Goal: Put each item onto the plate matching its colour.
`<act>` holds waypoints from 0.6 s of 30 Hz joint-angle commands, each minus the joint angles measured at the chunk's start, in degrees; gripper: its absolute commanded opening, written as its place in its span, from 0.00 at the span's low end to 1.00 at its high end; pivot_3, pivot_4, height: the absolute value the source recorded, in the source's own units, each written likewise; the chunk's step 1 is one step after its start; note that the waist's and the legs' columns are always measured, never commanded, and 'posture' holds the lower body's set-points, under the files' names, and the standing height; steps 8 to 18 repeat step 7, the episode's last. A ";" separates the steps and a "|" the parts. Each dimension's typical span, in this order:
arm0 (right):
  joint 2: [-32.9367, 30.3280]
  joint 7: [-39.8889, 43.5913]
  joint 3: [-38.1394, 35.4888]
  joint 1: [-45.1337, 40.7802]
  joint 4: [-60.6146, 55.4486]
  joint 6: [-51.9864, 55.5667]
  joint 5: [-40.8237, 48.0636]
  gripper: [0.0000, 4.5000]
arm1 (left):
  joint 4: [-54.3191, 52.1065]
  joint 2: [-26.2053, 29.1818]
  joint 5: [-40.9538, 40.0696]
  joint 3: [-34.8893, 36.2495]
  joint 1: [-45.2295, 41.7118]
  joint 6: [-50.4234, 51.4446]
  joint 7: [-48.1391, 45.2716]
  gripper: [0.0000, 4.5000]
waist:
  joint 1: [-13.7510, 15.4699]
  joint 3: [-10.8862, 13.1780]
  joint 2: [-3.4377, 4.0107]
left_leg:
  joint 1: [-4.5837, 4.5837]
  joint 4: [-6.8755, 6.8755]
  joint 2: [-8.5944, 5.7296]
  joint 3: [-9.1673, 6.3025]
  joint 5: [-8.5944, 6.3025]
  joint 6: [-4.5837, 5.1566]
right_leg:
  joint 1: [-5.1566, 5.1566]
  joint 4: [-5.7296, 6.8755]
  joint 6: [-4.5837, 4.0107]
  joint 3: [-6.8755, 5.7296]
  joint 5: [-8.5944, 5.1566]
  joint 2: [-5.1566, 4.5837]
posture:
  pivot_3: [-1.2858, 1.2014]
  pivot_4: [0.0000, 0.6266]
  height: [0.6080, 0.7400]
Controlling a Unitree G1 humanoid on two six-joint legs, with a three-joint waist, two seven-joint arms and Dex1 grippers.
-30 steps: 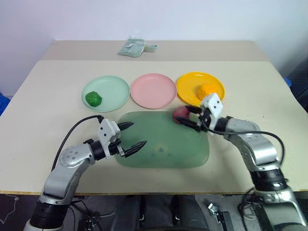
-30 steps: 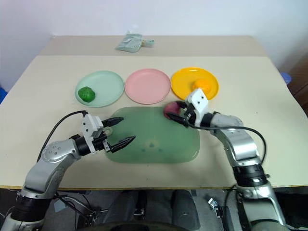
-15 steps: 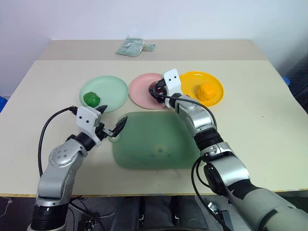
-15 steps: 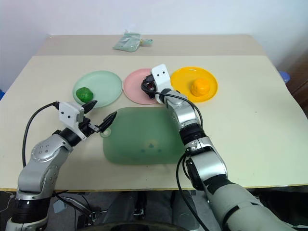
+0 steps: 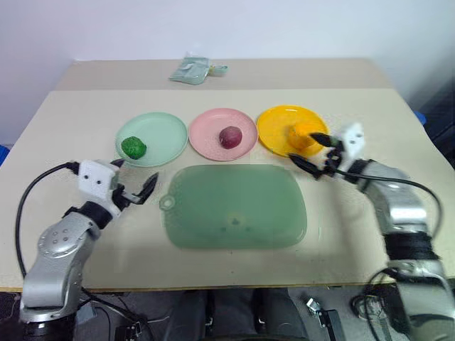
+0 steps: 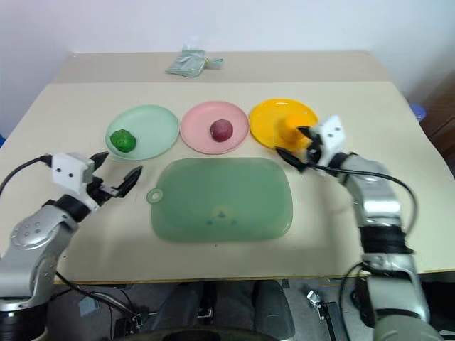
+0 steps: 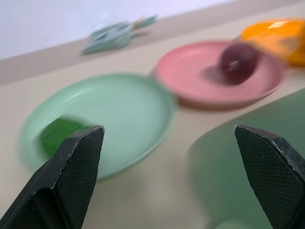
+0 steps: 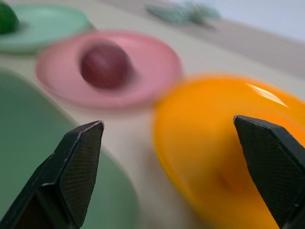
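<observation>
On counter (image 5: 64,128): green ball (image 5: 133,147) on mint plate (image 5: 163,126), red-purple ball (image 5: 229,136) on pink plate (image 5: 206,131), orange ball (image 5: 302,132) on yellow plate (image 5: 274,124). Green tray (image 5: 234,206) bare. Left gripper (image 5: 135,188) spread, holding nothing; right gripper (image 5: 311,150) spread beside yellow plate, holding nothing. Sorting looks complete; best to draw arms clear without nudging plates.

A beige table (image 5: 64,135) carries 3 round plates in a row: a mint green plate (image 5: 160,131), a pink plate (image 5: 206,138) and a yellow plate (image 5: 274,128), standing just beside one another. In front of them lies a large translucent green tray (image 5: 234,206). At the far edge rests a small crumpled greenish packet (image 5: 190,69).
</observation>
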 commanded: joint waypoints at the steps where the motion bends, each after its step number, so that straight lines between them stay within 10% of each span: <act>1: -4.03 5.37 -3.87 4.55 -3.67 0.89 3.77 0.99 | 1.05 1.43 -0.15 4.16 2.61 -3.25 -1.92 1.00 | 0.10 0.00 0.00 | 0.01 0.00 0.01 0.01 0.00 0.00 | 0.00 -0.01 0.00 0.00 0.00 -0.02 | 0.52 0.24 1.00; 18: -6.30 5.67 -4.38 6.60 -4.29 1.55 3.55 0.99 | 3.11 0.57 0.41 4.97 4.19 -5.92 -1.62 1.00 | 0.16 0.00 0.00 | 0.04 0.04 0.00 0.02 -0.03 0.05 | 0.03 0.01 0.00 0.04 0.00 -0.15 | 0.52 0.24 1.00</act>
